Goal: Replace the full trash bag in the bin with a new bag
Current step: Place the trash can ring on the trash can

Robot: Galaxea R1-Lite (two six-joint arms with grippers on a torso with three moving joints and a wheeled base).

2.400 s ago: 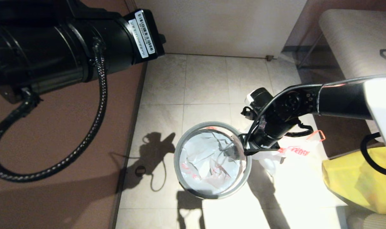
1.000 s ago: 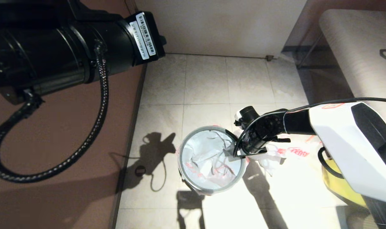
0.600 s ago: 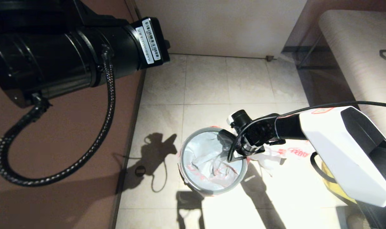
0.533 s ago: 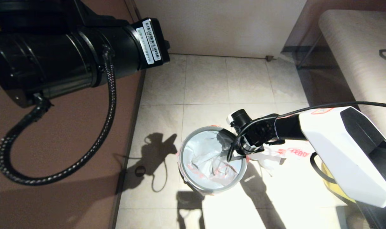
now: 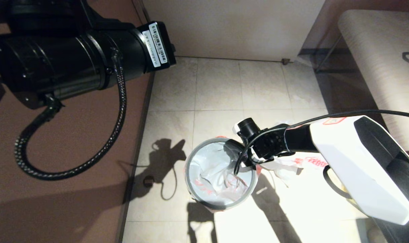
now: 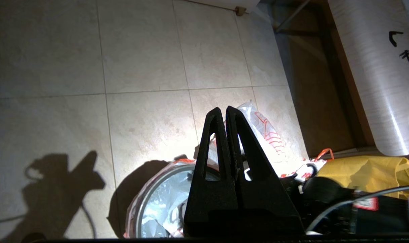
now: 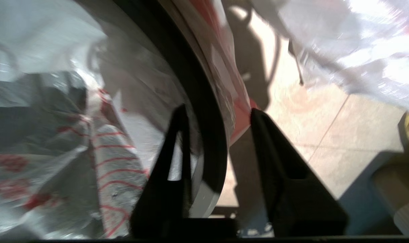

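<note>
New bag (image 5: 217,172) lining bin (image 5: 191,189), right gripper (image 7: 217,114) parted astride its rim, left gripper (image 6: 223,111) closed above.

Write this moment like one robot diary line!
right gripper: jaws open astride bin rim | new bag: lining bin | left gripper: shut, aloft

The full trash bag (image 5: 292,165) is half hidden behind the right arm (image 5: 352,158). The yellow bag (image 6: 369,168) is cut off by cables. The bin (image 7: 204,111) rim appears blurred.
</note>
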